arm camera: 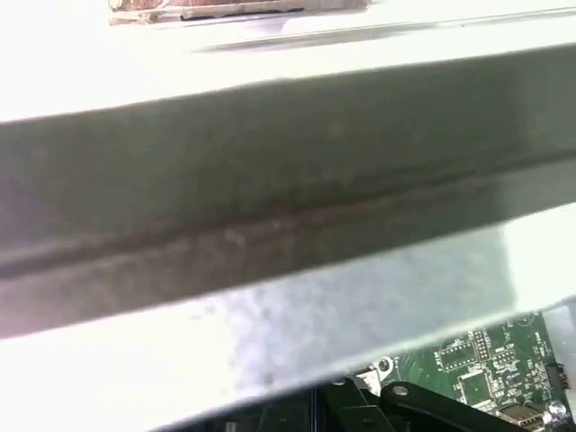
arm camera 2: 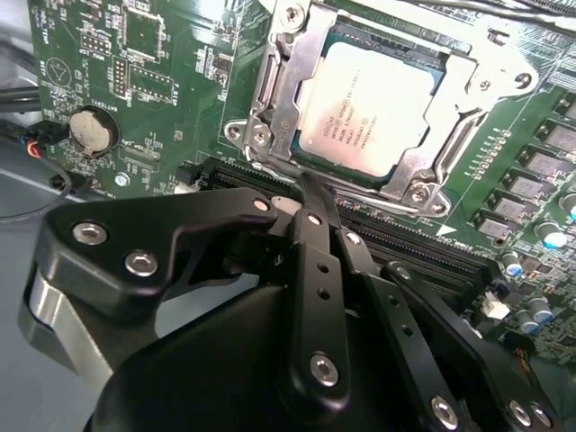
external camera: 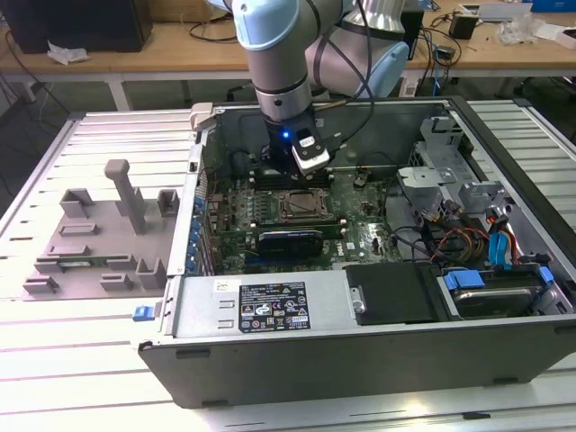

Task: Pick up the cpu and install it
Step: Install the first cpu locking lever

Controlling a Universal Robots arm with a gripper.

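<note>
Item, risks as I judge them from the bench: the cpu [arm camera 2: 376, 108] already lies in the metal-framed socket [arm camera 2: 382, 99] on the motherboard [external camera: 306, 216], silver top up, and in the second wrist view the socket frame sits around its edges; whether it is fully seated I cannot tell. The gripper [arm camera 2: 310, 193] hangs just beside the socket's near edge, its black fingers [arm camera 2: 315, 243] drawn together with nothing seen between them, carrying no chip. Any sideways drift from there could catch the frame or its retaining lever, or scrape the memory slots [arm camera 2: 423, 238] directly under the tips; a chip lying slightly skewed could bend contacts if pressed. The grey case wall [arm camera: 270, 207] looms close in the first wrist view, so the wrist could knock it. Item, surroundings: a workshop room with wooden benches [external camera: 180, 36] behind; a pale ribbed metal table [external camera: 54, 360]; the open computer case [external camera: 360, 324] lying on it; a grey moulded parts tray [external camera: 99, 234] toward the exterior view's left; loose coloured cables [external camera: 468, 243] toward its right.
</note>
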